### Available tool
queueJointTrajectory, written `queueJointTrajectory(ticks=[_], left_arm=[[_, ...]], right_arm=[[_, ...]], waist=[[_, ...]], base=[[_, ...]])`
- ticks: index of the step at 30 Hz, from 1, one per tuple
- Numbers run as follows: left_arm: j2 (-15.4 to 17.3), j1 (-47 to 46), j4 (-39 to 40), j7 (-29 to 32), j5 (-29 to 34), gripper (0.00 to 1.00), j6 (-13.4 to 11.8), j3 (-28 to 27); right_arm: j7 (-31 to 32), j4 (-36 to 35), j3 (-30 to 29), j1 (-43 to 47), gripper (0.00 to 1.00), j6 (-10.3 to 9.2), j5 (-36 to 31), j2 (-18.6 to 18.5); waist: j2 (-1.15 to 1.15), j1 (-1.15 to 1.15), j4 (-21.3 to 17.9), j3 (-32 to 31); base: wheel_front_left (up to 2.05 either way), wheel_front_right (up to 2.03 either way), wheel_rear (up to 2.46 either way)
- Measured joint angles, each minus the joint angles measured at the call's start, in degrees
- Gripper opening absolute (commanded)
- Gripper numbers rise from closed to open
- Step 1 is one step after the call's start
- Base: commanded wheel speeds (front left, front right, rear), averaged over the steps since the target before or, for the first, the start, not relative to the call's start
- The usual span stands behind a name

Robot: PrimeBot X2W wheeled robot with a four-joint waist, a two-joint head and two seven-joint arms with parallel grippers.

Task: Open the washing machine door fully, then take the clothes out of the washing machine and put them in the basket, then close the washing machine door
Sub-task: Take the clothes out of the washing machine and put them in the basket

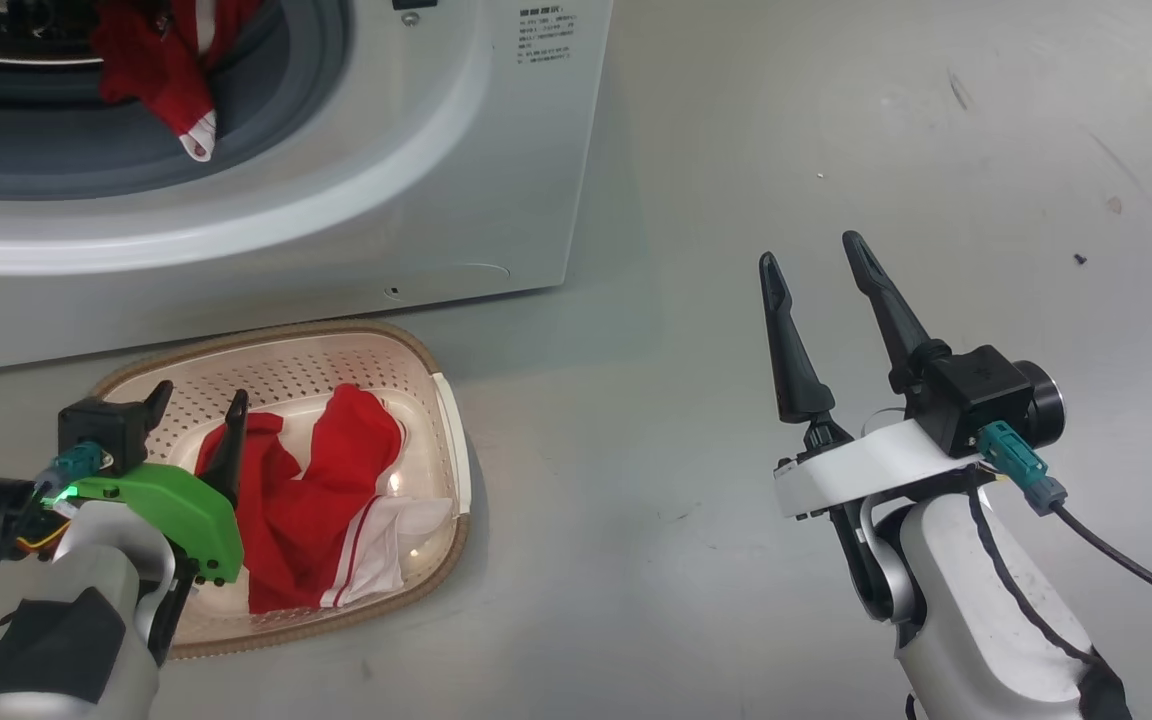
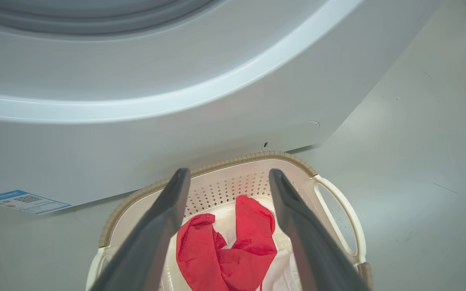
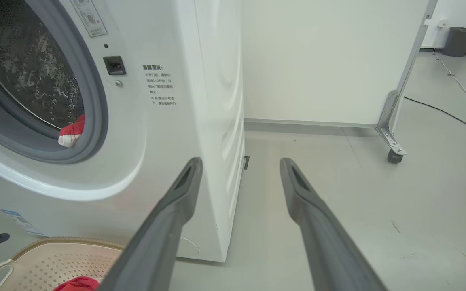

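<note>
While the L gripper (image 1: 201, 395) (image 2: 229, 173) hangs over the basket (image 1: 336, 325) (image 2: 253, 155), its fingers are spread wide w/ nothing between them, and the tips look clear of the cloth below. The clothes (image 1: 321, 480) (image 2: 225, 250) lie crumpled inside the basket, red part toward the washing machine (image 1: 496, 180), white striped panel toward the robot. The basket's long axis runs along the machine's front, handles at either end. A second red piece (image 1: 151, 60) (image 3: 73, 131) hangs over the grey seal at the drum mouth. L forearm comes in low, fingers aimed fwd and down. The R gripper (image 1: 809, 250) (image 3: 241, 161) is also wide, empty, over bare floor (image 1: 836, 130) beside the machine, fingers pointing fwd.
</note>
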State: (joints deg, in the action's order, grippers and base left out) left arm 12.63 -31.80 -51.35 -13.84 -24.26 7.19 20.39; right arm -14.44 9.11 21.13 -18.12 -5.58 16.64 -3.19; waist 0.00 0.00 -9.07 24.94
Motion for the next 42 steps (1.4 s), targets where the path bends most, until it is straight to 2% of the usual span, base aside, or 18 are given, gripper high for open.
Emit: queueJointTrajectory(ticks=[9, 19, 25, 33, 42], left_arm=[[-0.1, 2.4, 4.0, -0.6, -2.2, 1.00, 0.0, -0.3], [-0.1, 6.1, 12.0, -0.6, -3.4, 1.00, 0.0, -4.6], [0.8, 9.4, 15.5, -0.6, -3.2, 1.00, 0.0, -6.7], [-1.1, 14.3, 20.8, -0.6, -3.4, 1.00, -0.1, -10.6], [-1.8, 19.1, 25.9, -0.6, -2.7, 1.00, -0.9, -12.4]], right_arm=[[0.0, 1.4, -0.8, 2.4, 1.00, 1.01, 0.0, 0.0], [0.0, 2.2, -1.8, 5.6, 1.00, 2.00, 0.4, 0.0], [0.0, 2.4, -2.1, 6.8, 1.00, 2.59, 0.5, 0.0], [0.0, 2.4, -3.0, 8.6, 1.00, 3.08, 0.9, 0.0], [0.0, 2.4, -3.7, 9.4, 1.00, 3.61, 0.9, 0.1]], waist=[[0.00, 0.00, 2.6, -5.5], [0.00, 0.00, 4.7, -11.1], [0.00, 0.00, 5.2, -13.4], [0.00, -0.01, 5.3, -16.0], [0.00, 0.00, 5.1, -17.7]], base=[[0.00, 0.00, 0.00], [0.00, 0.00, 0.00], [0.00, 0.00, 0.00], [0.00, 0.00, 0.00], [0.00, 0.00, 0.00]])
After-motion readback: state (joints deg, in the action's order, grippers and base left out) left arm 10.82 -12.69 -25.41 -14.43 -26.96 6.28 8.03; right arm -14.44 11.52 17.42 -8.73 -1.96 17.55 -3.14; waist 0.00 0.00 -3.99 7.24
